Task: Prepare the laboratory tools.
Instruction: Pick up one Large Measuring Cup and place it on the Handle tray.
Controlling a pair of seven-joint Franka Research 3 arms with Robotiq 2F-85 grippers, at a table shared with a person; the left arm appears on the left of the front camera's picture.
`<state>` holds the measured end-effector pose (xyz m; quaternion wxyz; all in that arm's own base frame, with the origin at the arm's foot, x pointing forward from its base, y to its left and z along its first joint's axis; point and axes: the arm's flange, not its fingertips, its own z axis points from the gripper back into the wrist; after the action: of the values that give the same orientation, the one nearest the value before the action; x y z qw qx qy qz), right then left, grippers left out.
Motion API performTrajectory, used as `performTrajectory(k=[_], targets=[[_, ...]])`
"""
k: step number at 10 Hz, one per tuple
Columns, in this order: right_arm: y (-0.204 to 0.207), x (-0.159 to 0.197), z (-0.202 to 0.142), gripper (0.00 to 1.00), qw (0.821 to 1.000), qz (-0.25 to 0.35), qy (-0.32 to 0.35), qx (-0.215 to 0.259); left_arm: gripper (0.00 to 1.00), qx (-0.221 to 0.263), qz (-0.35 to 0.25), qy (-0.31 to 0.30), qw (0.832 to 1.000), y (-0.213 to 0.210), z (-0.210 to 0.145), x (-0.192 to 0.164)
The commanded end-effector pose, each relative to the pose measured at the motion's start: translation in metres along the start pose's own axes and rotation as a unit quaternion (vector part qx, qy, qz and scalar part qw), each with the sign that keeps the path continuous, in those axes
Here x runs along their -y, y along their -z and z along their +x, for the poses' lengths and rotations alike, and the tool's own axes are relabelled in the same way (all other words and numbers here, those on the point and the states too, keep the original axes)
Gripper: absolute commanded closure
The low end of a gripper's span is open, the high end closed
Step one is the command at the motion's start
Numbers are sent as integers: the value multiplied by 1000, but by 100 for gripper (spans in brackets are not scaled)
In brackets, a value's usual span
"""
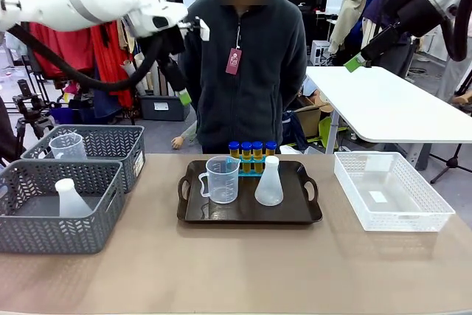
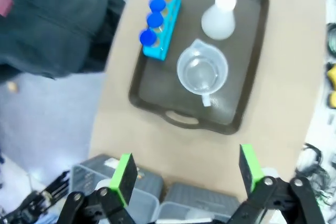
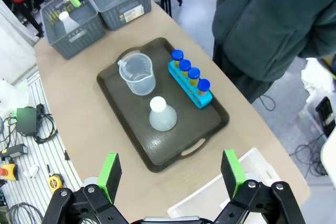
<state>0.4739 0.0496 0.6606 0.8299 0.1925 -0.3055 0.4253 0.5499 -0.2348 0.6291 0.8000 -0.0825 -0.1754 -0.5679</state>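
A black tray [image 1: 243,212] in the table's middle holds the laboratory tools. These are a clear handled beaker [image 1: 221,178], a white conical flask [image 1: 269,182] and a blue rack [image 1: 251,165] of amber tubes with blue caps [image 1: 252,148]. My left gripper [image 1: 190,71] hangs high at the upper left, open and empty. My right gripper [image 1: 365,51] hangs high at the upper right, also open. From the left wrist, the left gripper [image 2: 187,174] looks down on the beaker [image 2: 202,71], flask [image 2: 219,17] and rack [image 2: 160,24]. The right gripper [image 3: 170,170] overlooks the beaker [image 3: 137,74], flask [image 3: 161,115] and rack [image 3: 190,85].
Two grey mesh baskets stand at the left: the back one [image 1: 110,142] holds a beaker, the front one [image 1: 44,223] a flask. A white basket [image 1: 391,215] stands at the right. A person [image 1: 247,71] stands behind the far edge.
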Motion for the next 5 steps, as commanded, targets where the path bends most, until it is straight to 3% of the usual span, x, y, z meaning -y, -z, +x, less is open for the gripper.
performTrajectory(k=[1,5], targets=[[-2,-1,1,0,1000,1,-3,2,0,59,-14,35,998,-16,-5,-2],[-2,-1,1,0,1000,1,-3,2,3,119,-11,57,991,-56,-10,-5]])
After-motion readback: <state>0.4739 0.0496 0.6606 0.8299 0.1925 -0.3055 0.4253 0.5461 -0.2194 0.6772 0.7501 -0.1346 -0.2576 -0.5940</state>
